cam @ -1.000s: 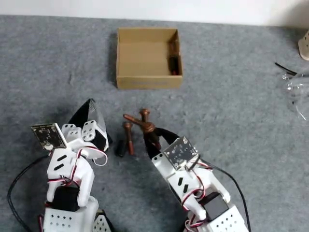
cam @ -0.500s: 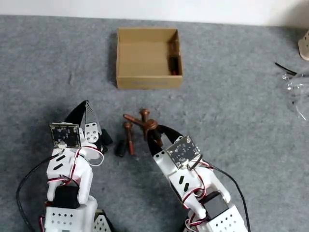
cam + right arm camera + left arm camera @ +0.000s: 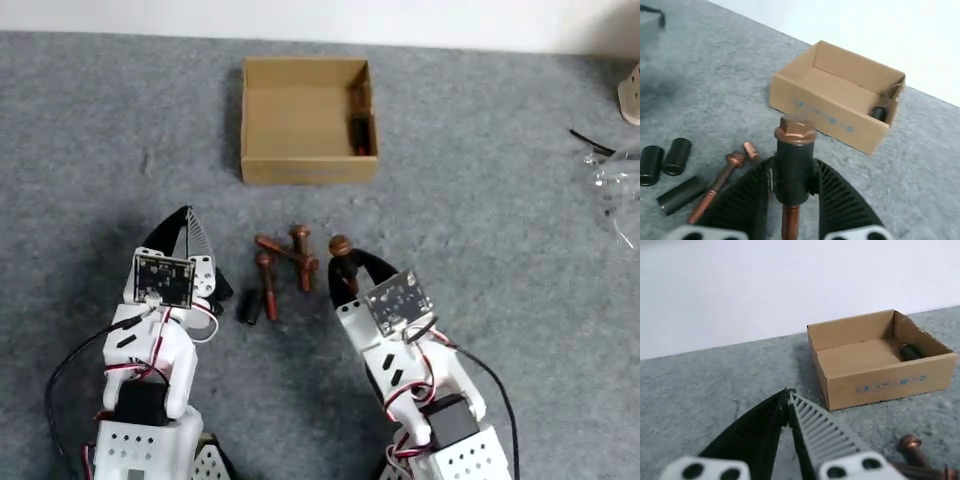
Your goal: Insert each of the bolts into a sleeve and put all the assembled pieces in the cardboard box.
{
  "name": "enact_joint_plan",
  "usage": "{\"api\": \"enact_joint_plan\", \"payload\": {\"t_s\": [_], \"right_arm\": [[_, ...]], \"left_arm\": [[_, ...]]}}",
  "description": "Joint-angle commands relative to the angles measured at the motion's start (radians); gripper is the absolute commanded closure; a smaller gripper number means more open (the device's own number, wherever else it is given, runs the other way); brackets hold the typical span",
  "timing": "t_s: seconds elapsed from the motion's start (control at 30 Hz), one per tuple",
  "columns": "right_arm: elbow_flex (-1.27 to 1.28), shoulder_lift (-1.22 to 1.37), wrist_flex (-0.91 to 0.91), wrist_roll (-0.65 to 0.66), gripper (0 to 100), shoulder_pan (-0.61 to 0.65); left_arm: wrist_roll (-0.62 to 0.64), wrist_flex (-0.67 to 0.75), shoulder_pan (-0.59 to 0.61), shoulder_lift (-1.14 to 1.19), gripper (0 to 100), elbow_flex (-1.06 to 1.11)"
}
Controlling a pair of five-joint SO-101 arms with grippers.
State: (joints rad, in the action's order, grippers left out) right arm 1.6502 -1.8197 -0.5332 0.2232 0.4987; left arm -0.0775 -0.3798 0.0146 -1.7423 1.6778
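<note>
Right gripper (image 3: 793,169) low beside loose bolts (image 3: 285,262), clamping upright black sleeve (image 3: 792,154) with copper bolt (image 3: 795,132) through it, left gripper (image 3: 788,398) closed, empty.

Left tool (image 3: 788,396) seemingly closed; right tool (image 3: 792,165) clamped; both forward-pointing

A cardboard box (image 3: 258,120) sits open in the upper middle of the frame on the grey surface (image 3: 480,220), with a dark assembled piece (image 3: 361,133) lying against its right wall. Below it, near the centre, three loose bolts (image 3: 267,290) lie in a crossed cluster, and a black sleeve (image 3: 249,307) rests just left of them. At lower left the left gripper (image 3: 185,213) points up the frame, its fingers meeting at the tips. At lower right the right gripper (image 3: 352,266) clasps an upright bolt (image 3: 340,245), its round copper head facing the camera, just right of the cluster. Clear plastic and wires (image 3: 605,170) lie at the right edge.
</note>
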Motion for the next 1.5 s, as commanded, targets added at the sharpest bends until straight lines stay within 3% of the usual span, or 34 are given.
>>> {"api": "enact_joint_plan", "payload": {"t_s": [0.0,0.33,0.53,1.0,1.27,1.47], "right_arm": [[-0.15,0.076,0.031,0.003,99.4,-0.019],[-0.67,0.885,0.148,0.006,99.4,-0.021],[-1.078,1.31,0.136,0.003,99.4,-0.102],[-1.977,2.083,-0.127,0.003,99.4,-0.26],[-2.542,2.483,-0.341,0.008,99.4,-0.271],[-2.862,2.753,-0.401,0.008,99.4,-0.24]], "left_arm": [[-0.008,0.02,-0.015,0.005,99,0.016],[-0.009,0.046,-0.013,0.015,99,0.024],[-0.009,0.046,-0.012,0.015,99,0.024],[-0.009,0.046,-0.015,0.015,99,0.024],[-0.028,0.046,-0.016,0.016,99,0.024],[-0.028,0.046,-0.016,0.016,99,0.024]]}}
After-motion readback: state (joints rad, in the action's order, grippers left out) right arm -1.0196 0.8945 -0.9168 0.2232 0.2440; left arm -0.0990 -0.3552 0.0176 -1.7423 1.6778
